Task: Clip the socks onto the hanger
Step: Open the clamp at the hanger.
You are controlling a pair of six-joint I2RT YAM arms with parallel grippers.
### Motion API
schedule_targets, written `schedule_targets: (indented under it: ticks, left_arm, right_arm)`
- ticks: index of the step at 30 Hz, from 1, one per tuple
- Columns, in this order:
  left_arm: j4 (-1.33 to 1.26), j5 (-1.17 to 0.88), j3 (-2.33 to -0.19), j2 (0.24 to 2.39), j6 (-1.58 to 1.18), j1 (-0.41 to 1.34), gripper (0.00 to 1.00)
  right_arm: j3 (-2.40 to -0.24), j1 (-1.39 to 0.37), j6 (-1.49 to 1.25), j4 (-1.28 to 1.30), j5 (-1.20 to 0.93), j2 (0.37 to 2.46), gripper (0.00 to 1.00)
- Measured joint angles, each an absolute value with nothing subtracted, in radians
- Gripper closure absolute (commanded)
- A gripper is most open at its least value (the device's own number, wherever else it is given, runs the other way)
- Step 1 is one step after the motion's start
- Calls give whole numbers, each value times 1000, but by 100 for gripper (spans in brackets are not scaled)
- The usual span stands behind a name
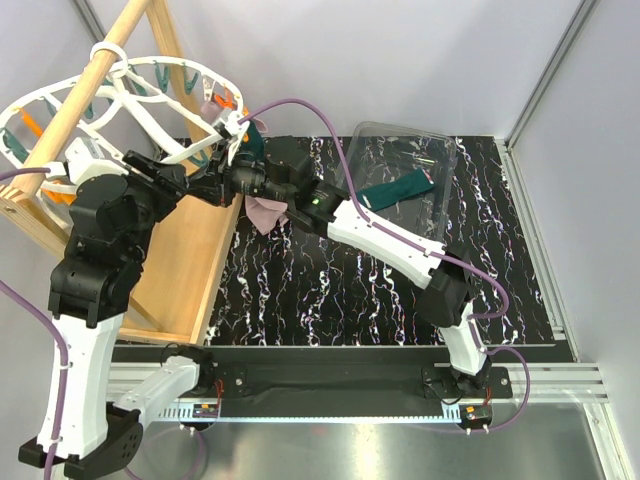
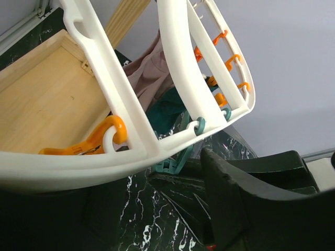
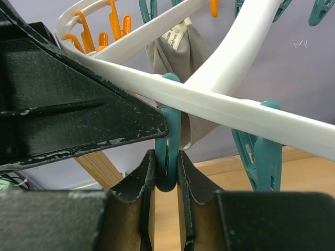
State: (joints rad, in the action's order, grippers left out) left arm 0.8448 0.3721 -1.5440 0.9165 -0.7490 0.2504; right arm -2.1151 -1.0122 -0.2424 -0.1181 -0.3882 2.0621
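The white oval hanger [image 1: 150, 90] hangs from the wooden pole at the top left. Its rim also shows in the left wrist view [image 2: 104, 162] and the right wrist view [image 3: 225, 112]. My right gripper [image 3: 167, 167] is shut on a teal peg [image 3: 168, 151] that dangles from the rim; it also shows in the top view [image 1: 230, 178]. My left gripper [image 2: 131, 180] is open, its fingers wide apart just under the rim beside that peg. One teal sock [image 1: 251, 140] hangs by the hanger behind the grippers and shows in the left wrist view [image 2: 167, 107]. The other sock [image 1: 400, 190] lies in a clear container.
A mauve-pink cloth [image 1: 265, 212] hangs under the grippers. A grey cloth [image 3: 183, 47] is clipped on the hanger. The wooden pole frame [image 1: 190, 250] stands at the left. The clear container [image 1: 405, 160] sits at the back of the black marbled mat [image 1: 350, 290].
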Motion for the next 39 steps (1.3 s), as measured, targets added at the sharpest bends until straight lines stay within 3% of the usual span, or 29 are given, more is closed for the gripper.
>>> schedule_targets:
  ticks: [7, 10, 16, 17, 19, 22, 25, 32, 39]
  left_arm:
    - [815, 375, -1515, 912, -727, 252, 54]
    - [789, 369, -1495, 906, -721, 254, 66]
    - [750, 355, -1475, 886, -680, 255, 100]
    - [749, 354, -1474, 885, -676, 255, 100]
    - [746, 351, -1474, 884, -670, 255, 100]
    - [741, 349, -1472, 883, -671, 255, 100]
    - [728, 351, -1472, 883, -671, 254, 100]
    - [723, 351, -1465, 884, -673, 254, 100]
    - [716, 350, -1462, 876, -674, 254, 100]
  right_arm:
    - [-2109, -1011, -250, -126, -391, 2062, 100]
    - [-2108, -1011, -251, -126, -394, 2062, 100]
    - [-2107, -1009, -250, -126, -412, 2062, 100]
    - [-2107, -1009, -250, -127, -413, 2061, 100]
    - [-2106, -1008, -250, -126, -412, 2058, 75]
    - [-2097, -1008, -249, -114, -410, 2048, 47]
    - [-2077, -1011, -230, -50, -387, 2018, 32]
    - [-1798, -1013, -143, 67, -162, 1768, 20]
    - [-1605, -904, -72, 88, 221, 1552, 20]
